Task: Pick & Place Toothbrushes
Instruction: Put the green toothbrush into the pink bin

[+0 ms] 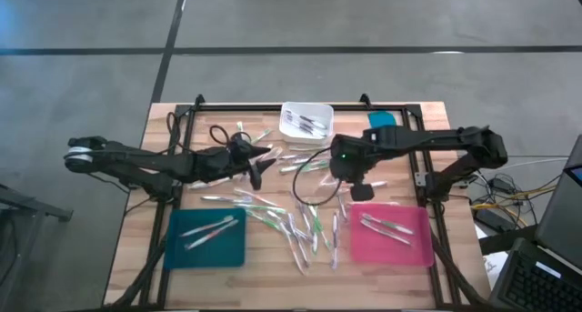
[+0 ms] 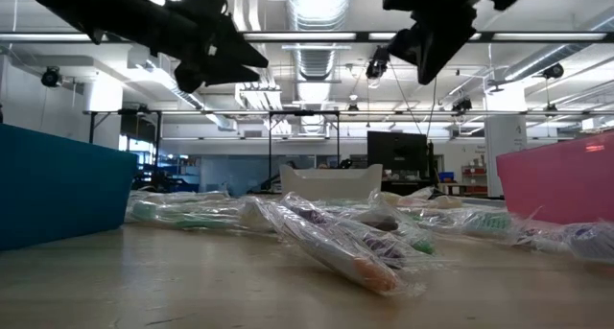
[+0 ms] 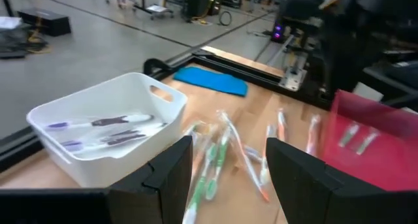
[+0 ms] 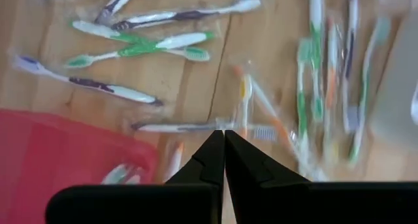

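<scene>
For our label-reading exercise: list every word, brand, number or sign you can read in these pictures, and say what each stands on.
No readable text in any view.
Toothbrushes and their clear wrappers: no legible print.
White bin, teal tray, pink tray: plain, no labels.
Room behind the table in the low view: any signs are too small to read.

- In the right wrist view, the toothbrushes [image 4: 330, 87] farthest from the pink tray [image 4: 59, 152] blur into streaks.
- The picture's edge cuts off that tray.
</scene>
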Controlling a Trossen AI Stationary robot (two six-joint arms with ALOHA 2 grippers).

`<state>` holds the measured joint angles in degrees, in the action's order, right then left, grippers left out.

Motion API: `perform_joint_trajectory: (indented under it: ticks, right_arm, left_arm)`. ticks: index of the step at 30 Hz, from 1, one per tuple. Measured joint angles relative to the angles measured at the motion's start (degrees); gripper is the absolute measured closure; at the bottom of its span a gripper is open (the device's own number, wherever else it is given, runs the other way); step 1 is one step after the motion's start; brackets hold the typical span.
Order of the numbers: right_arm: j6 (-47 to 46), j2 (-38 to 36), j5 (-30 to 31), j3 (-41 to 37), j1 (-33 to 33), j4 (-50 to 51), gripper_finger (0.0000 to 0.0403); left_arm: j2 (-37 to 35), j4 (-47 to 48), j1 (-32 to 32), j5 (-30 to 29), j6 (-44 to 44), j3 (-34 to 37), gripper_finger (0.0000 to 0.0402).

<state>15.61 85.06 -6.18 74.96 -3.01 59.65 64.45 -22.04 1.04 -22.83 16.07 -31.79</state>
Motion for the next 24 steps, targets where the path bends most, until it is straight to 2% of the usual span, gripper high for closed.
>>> perform_joint_trajectory:
  ticks: [2,8,11,18,24]
  right_arm:
    - [8.05,0.71,-0.02,-1.34,0.52,-0.79,0.0394]
    - [41.24,3.61,-0.1,-4.55,2.06,-3.11,0.0394]
    - [51.95,5.93,-0.14,-5.0,3.0,-6.03,0.0394]
    - [56.53,10.32,0.35,-4.97,6.03,-19.77,0.0394]
    - [62.91,11.36,0.96,-4.92,9.94,-22.33,0.0389]
  left_arm:
    - [0.0,-0.08,0.0,-0.35,1.85,0.0,0.0202]
    - [0.0,-0.06,0.02,-0.66,5.53,0.0,0.0202]
    - [0.0,0.04,0.02,-0.66,5.58,0.0,0.0202]
    - [0.0,-0.11,0.02,-0.66,4.96,0.0,0.0202]
    - [0.0,-0.49,0.02,-0.66,3.09,0.0,0.0202]
